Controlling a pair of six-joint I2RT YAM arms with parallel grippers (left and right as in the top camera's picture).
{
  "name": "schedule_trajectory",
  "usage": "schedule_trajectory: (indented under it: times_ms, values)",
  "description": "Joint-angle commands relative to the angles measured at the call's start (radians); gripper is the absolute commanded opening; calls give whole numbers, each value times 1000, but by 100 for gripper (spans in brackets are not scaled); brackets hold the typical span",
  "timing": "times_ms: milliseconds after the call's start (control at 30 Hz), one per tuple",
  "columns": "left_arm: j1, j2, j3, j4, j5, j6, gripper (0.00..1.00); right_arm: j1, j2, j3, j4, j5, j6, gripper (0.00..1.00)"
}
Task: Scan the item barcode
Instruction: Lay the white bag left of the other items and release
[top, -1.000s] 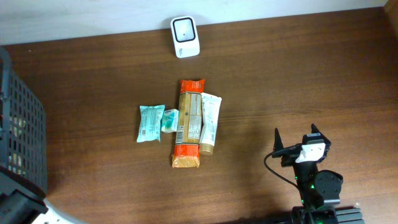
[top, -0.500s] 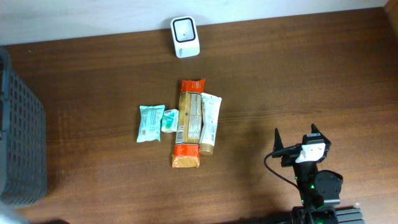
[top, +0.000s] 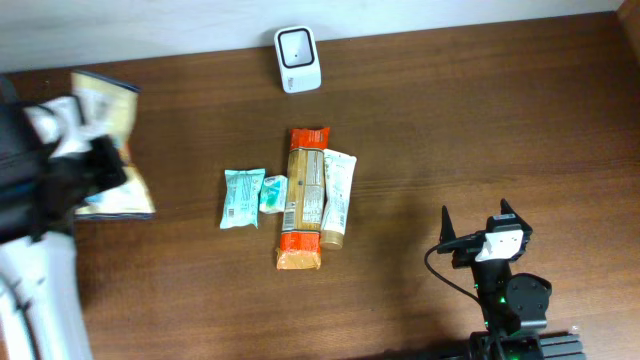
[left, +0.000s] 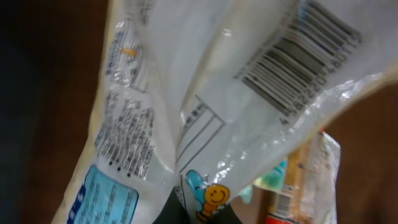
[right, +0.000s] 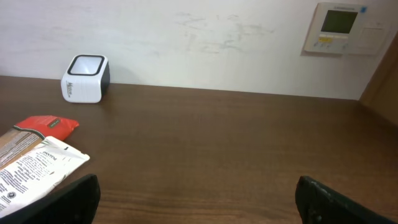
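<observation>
Snack bag (top: 108, 100): pale crinkled film, barcode (left: 298, 62) on the side facing the left wrist camera; held above the bench's (top: 480, 120) left edge, clenched in the left gripper (top: 88, 165).
Scanner (top: 298, 59): white, upright at the far edge, mid-bench.
Mid-bench row, touching side by side: teal sachet (top: 242, 197), small green packet (top: 273, 192), orange-ended packet (top: 303, 198), white tube (top: 338, 197).
Right gripper (top: 476, 212): near the front right corner, jaws spread wide, grasping nothing.
</observation>
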Motion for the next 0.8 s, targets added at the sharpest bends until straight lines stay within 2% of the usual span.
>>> schedule_trajectory:
  times_ms: [0, 67, 200, 300, 467, 567, 633, 767]
  values:
    - [-143, 65, -111, 87, -97, -95, 0, -4, -7, -7, -1, -1, 5, 99]
    - [-213, 131, -164, 147, -191, -136, 0, -4, -7, -7, -2, -1, 5, 99]
    - [-296, 293, -188, 223, -210, -166, 0, -4, -7, -7, -1, -1, 5, 99]
    - [-317, 407, -188, 225, -200, -233, 0, -4, -7, -7, -1, -1, 5, 99]
    - [-327, 518, -198, 219, -200, -237, 0, -4, -7, -7, -1, -1, 5, 99]
    - [-327, 565, -210, 284, -198, -236, 0, -4, -7, -7, -1, -1, 5, 99]
    - [-328, 580, -210, 284, -140, -236, 0, -4, -7, -7, -1, -1, 5, 99]
    - [-370, 584, -210, 312, 108, -239, 0, -4, -7, -7, -1, -1, 5, 99]
